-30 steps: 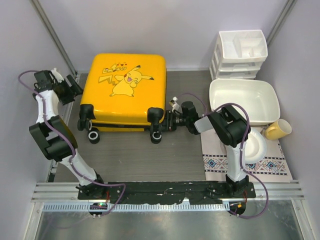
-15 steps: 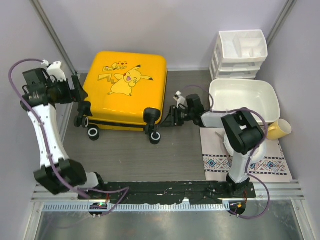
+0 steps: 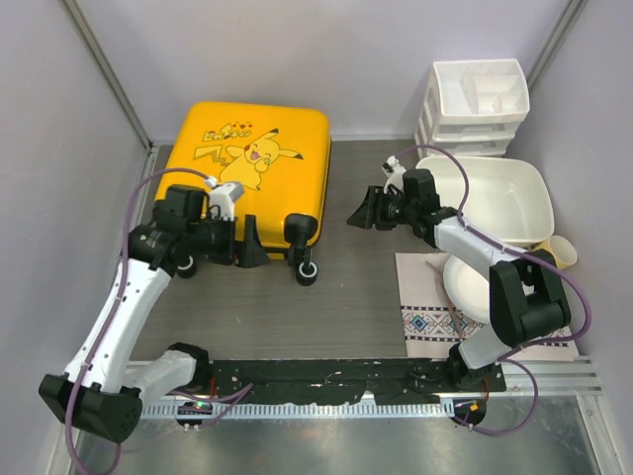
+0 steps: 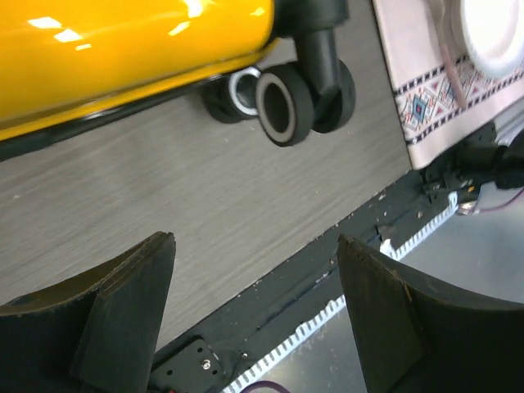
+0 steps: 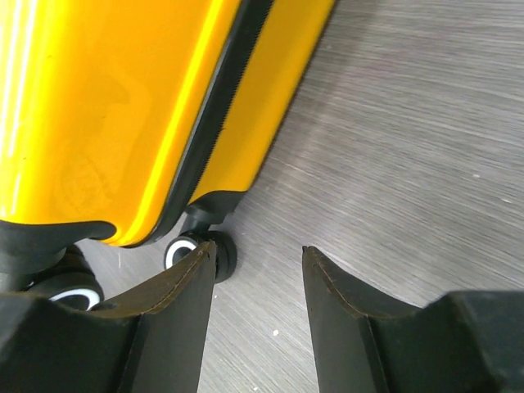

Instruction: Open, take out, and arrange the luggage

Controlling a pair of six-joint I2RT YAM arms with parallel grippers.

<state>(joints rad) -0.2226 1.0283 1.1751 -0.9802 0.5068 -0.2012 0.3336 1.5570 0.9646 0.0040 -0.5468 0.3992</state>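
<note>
The luggage [image 3: 252, 173], a yellow hard-shell suitcase with a cartoon print, lies flat and closed at the back left of the table. My left gripper [image 3: 240, 252] hangs at its near edge between the wheels, open with nothing between the fingers. In the left wrist view the yellow shell [image 4: 123, 49] and a black wheel [image 4: 286, 102] show above the wide-open left gripper [image 4: 255, 246]. My right gripper [image 3: 362, 213] is a short way right of the suitcase, apart from it and open. The right wrist view shows the shell [image 5: 98, 98], its black zipper band [image 5: 221, 106] and a wheel [image 5: 223, 250] beside the right gripper [image 5: 258, 250].
A white basin [image 3: 504, 203] sits at the right under the right arm's cable. A white drawer organizer [image 3: 475, 99] stands behind it. A patterned mat [image 3: 435, 322] carries a white plate [image 3: 465, 282]. A yellow mug [image 3: 562, 252] peeks out at the far right.
My left arm swung from the suitcase's left side round to its near edge. My right gripper drew back from the right wheel, toward the basin, and opened wider.
</note>
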